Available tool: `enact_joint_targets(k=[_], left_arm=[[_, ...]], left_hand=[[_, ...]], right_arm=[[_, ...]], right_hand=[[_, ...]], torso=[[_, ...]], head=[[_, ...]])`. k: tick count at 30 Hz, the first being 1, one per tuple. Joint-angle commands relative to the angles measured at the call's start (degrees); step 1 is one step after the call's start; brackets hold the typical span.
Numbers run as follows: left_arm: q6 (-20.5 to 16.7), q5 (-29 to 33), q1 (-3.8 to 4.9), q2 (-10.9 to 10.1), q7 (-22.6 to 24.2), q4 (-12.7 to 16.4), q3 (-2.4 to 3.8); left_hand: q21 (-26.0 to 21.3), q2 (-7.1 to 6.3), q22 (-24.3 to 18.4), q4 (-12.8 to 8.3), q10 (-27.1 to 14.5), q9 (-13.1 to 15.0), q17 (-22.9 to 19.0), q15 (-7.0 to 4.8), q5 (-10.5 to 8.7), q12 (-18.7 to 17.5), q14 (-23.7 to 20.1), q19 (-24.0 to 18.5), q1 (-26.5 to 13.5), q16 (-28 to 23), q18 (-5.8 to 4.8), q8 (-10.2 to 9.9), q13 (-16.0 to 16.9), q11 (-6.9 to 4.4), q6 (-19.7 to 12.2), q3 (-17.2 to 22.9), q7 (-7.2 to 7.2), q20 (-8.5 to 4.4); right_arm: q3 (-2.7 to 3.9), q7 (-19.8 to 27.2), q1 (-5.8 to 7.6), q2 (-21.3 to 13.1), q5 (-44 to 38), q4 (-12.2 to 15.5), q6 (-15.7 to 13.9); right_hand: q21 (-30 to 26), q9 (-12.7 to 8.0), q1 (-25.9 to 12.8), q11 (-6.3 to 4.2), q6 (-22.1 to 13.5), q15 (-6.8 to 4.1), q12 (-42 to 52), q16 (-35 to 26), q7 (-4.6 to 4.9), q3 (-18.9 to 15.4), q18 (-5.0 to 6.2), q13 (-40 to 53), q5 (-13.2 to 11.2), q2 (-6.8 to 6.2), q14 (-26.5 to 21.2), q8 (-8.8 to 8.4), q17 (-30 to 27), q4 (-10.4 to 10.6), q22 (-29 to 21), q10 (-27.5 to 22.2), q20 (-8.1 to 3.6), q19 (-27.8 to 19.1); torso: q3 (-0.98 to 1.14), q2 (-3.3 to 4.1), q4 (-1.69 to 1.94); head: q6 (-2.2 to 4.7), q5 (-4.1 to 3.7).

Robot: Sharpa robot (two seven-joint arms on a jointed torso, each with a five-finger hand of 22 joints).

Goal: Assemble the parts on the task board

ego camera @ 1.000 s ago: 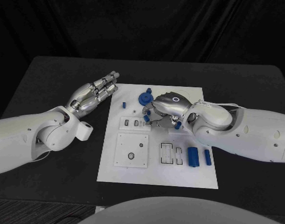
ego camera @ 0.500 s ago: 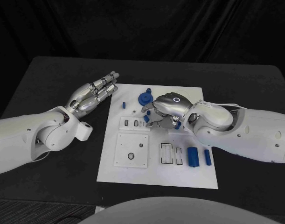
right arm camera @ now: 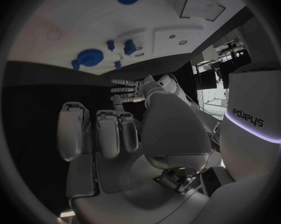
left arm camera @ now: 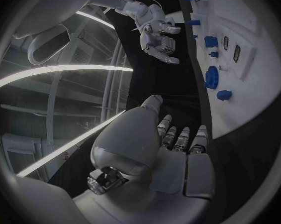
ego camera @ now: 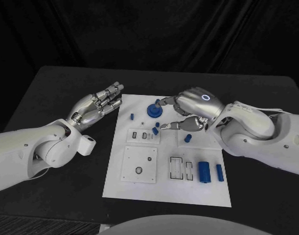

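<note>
Two blue bars lie near the task board's front right corner. Mid-board, the right hand hovers, fingers apart, holding nothing. A blue gear sits near the far edge. Off its left edge, the left hand is spread, empty.

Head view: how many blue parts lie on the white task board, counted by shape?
gear wheel: 1
long blocks, near right corner: 2
small pieces: 5
Total: 8
</note>
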Motion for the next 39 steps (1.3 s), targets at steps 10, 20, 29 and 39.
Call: enact_joint_targets(k=[10,20,29,39], left_arm=[[-18.5,-7.1,4.41,-1.1,3.3,3.7,0.08],[-19.0,-27.4,6.8,-0.1,-20.5,4.6,0.09],[0.4,-33.3,9.6,4.0,-43.7,3.7,0.09],[9.8,-36.0,10.99,9.4,-57.5,1.8,0.1]], left_hand=[[16.5,-5.62,7.4,1.1,38.7,1.3,7.3,4.64,-12.63,14.2,34.8,27.4,-4.6,24.5,-1.31,2.5,10.3,12.0,12.1,7.1,3.69,0.88],[27.8,-8.78,11.8,6.1,58.6,1.7,18.9,-5.67,-19.83,37.8,55.1,53.5,-4.3,53.1,1.02,4.0,21.5,2.04,28.5,5.2,4.21,-6.36],[41.9,-7.88,21.3,8.8,75.2,2.0,73.2,-6.06,-23.99,79.4,78.5,61.3,-8.7,87.0,0.92,6.3,70.7,2.42,30.7,1.0,4.51,-7.66],[80.8,-6.37,69.4,8.8,90.0,9.2,89.9,-8.35,-23.75,89.6,89.8,73.2,-15.8,89.8,-4.46,20.7,89.9,-0.65,36.6,-2.6,1.21,-9.26]], right_arm=[[0.02,1.4,4.94,-5.5,2.5,2.0,-6.7],[0.0,1.2,4.45,-7.3,4.5,0.7,-5.0],[0.0,-1.0,3.03,-8.2,4.6,-0.5,-0.9],[0.0,-1.9,2.52,-8.5,4.7,-1.3,0.2]], right_hand=[[-0.1,-0.6,0.5,0.69,4.7,0.59,0.0,-0.4,0.87,-1.3,0.04,14.9,0.1,4.39,4.7,1.57,8.1,-0.4,12.1,5.9,0.45,1.9],[0.2,-1.0,1.5,0.82,6.2,0.78,-1.6,-0.2,0.93,-1.4,-0.03,12.6,1.1,6.12,4.8,1.91,8.4,-1.0,12.2,4.4,0.71,2.1],[0.3,-1.3,2.1,0.85,7.2,0.79,-2.1,-0.2,0.95,-1.6,-0.04,11.8,1.8,7.2,4.8,2.16,8.3,-1.5,12.2,4.0,0.74,2.1],[0.4,-1.4,2.2,0.84,7.5,0.79,-2.2,-0.2,0.94,-1.6,-0.05,11.7,2.0,7.36,4.8,2.21,8.3,-1.6,12.2,3.9,0.75,2.2]], torso=[[0.69,-1.4,-0.02],[1.52,-3.88,-0.87],[2.84,-5.51,-1.78],[4.24,-7.7,-3.08]], head=[[0.56,0.64],[-2.4,1.9],[-3.2,2.46],[-3.2,1.43]])
